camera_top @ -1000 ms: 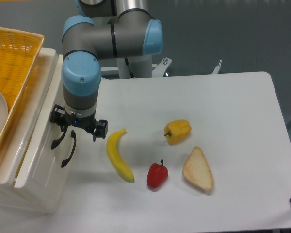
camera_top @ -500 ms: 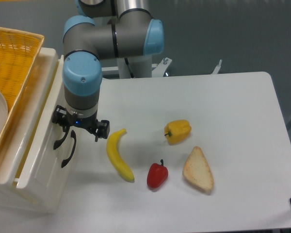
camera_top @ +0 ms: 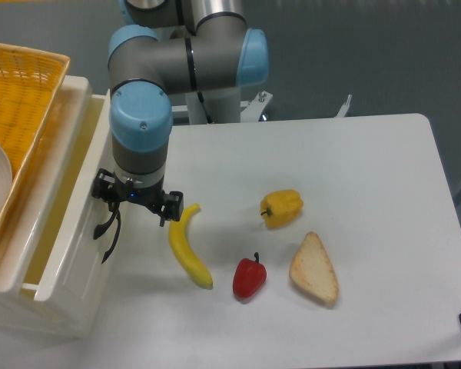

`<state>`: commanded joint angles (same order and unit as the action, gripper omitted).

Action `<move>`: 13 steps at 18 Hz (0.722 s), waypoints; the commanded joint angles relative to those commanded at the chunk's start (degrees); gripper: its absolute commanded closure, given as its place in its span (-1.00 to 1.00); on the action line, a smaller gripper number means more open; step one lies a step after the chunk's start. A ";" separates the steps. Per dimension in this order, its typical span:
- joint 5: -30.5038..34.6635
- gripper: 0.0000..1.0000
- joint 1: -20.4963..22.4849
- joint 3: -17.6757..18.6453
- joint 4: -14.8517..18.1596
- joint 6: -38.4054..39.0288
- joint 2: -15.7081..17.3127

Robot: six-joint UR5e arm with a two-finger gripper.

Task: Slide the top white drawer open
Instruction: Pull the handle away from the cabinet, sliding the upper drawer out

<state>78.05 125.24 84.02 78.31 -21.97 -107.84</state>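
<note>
The top white drawer (camera_top: 75,211) of the cream cabinet (camera_top: 8,307) stands partly slid out toward the right, with a yellowish gap of its inside showing along its left. Black curved handles (camera_top: 107,234) show on the drawer fronts. My gripper (camera_top: 137,203) hangs straight down over those handles, the fingertips showing below its blue wrist. Its black fingers (camera_top: 101,189) spread to either side of the wrist, so it looks open, and the left finger sits right at the top drawer's handle.
A yellow wicker basket (camera_top: 23,77) with a white dish sits on top of the cabinet. On the table lie a banana (camera_top: 186,247) just right of the gripper, a red pepper (camera_top: 249,278), a yellow pepper (camera_top: 281,207) and a bread slice (camera_top: 315,269).
My gripper has moved to the right by a small amount, and the top drawer has slid out to the right with it, widening the gap on its inside.
</note>
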 joint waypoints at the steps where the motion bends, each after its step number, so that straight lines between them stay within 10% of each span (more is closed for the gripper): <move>1: 0.00 -0.99 0.26 0.00 0.00 -0.17 0.00; 13: 0.00 -0.99 2.11 0.00 -0.09 -0.35 -0.09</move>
<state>78.05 127.35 84.02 78.22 -22.32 -107.93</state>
